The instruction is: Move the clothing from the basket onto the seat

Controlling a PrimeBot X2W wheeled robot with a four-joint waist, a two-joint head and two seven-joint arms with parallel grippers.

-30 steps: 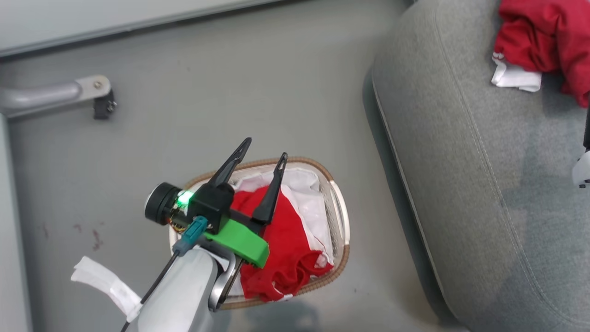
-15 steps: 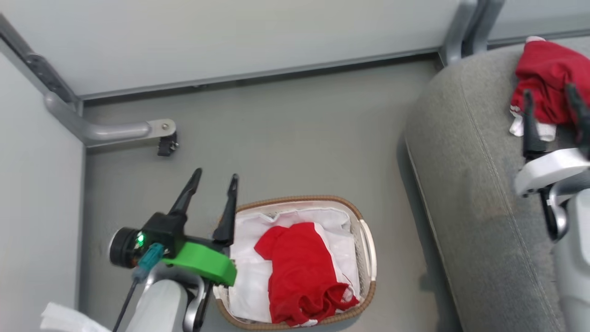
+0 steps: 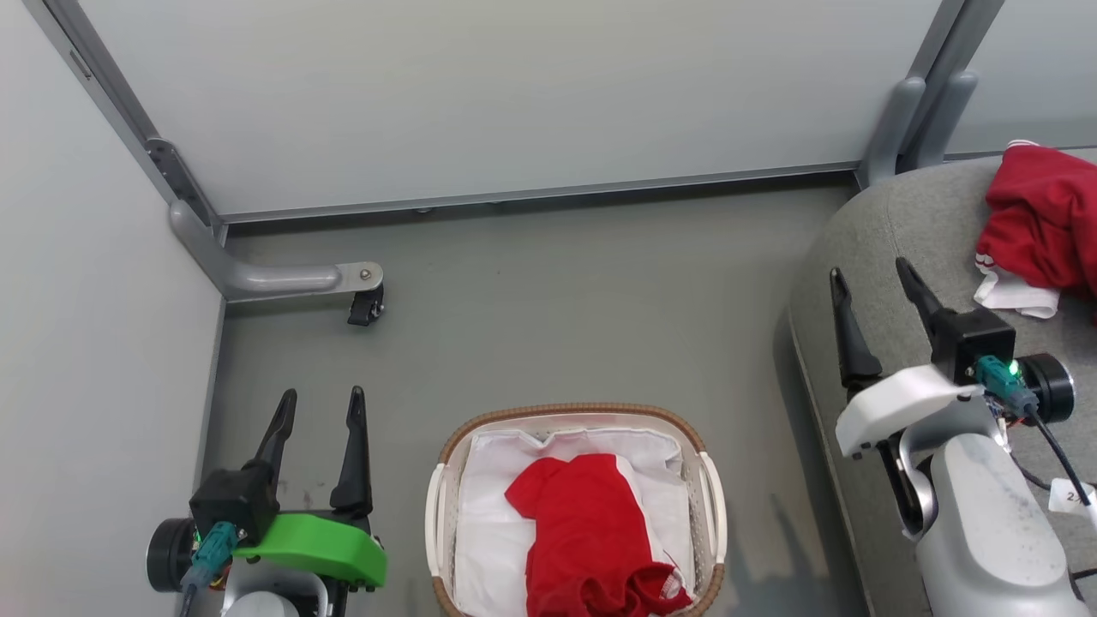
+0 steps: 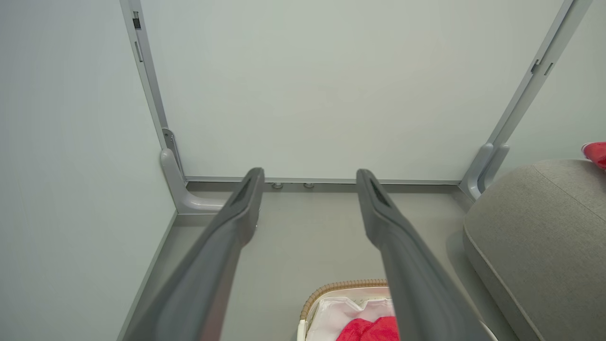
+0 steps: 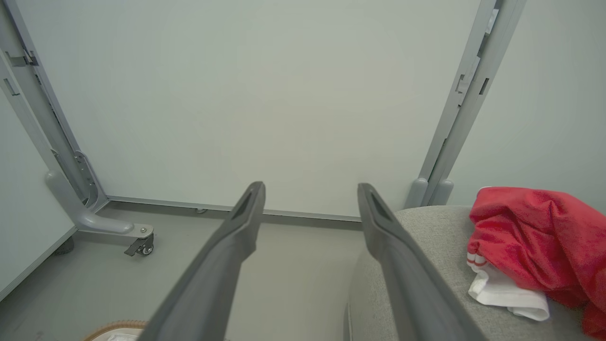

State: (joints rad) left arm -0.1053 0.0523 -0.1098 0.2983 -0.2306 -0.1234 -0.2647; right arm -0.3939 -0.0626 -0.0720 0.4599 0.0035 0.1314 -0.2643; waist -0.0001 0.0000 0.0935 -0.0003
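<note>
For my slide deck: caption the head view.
Open, empty left gripper and right gripper; red garment in basket, second garment on seat.

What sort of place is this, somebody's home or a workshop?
Likely a partitioned test booth, not a home: plain pale wall panels in grey metal frames, a frame foot on a small black castor, and a staged white perforated plastic basket beside a grey woven-fabric seat.

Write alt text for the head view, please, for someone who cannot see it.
A white perforated plastic basket with a brown woven rim holds a bright-red garment, flanked by the left gripper and right gripper, both open. Another red garment lies on the grey fabric seat.
</note>
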